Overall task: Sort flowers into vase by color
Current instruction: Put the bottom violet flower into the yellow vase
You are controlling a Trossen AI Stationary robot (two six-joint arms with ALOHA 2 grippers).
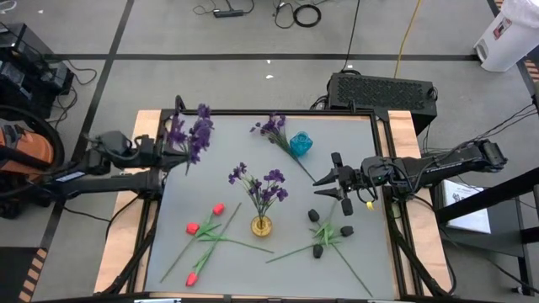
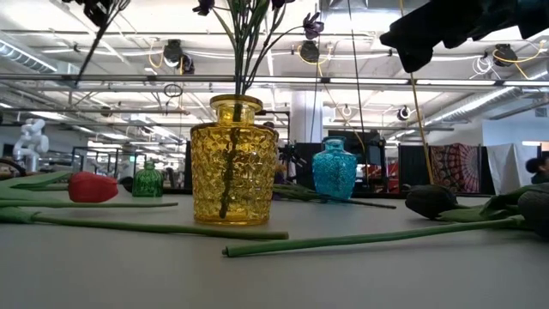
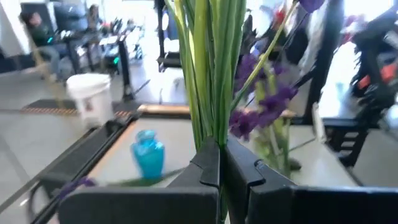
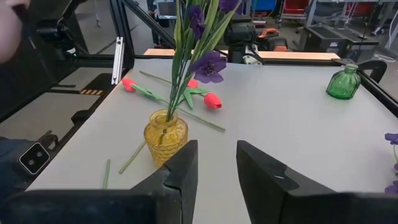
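At the table's left edge, my left gripper (image 1: 166,150) is shut on a bushy purple spray (image 1: 195,133), whose green stems (image 3: 211,87) rise between its fingers. A yellow vase (image 1: 261,225) near the middle front holds purple flowers (image 1: 263,181). Another purple flower (image 1: 271,128) lies beside a blue vase (image 1: 301,145) at the back. A green vase (image 4: 343,84) stands at the far left. Red tulips (image 1: 204,227) lie front left and black-headed blooms (image 1: 320,236) front right. My right gripper (image 1: 327,181) hangs open right of centre, holding nothing. My left gripper pinches the purple spray's bundle of green stems (image 3: 212,134) between its two fingers. The fingers lie level, coming from the table's left, across the stems. The spray is lifted clear of the table, its purple heads (image 3: 261,106) beyond the fingers; the stems' lower end is hidden.
Wooden boards (image 1: 143,126) and dark frame rails (image 1: 387,168) border the grey tabletop. A black box (image 1: 383,88) sits behind the far edge. Bare tabletop lies between the yellow vase and the blue one.
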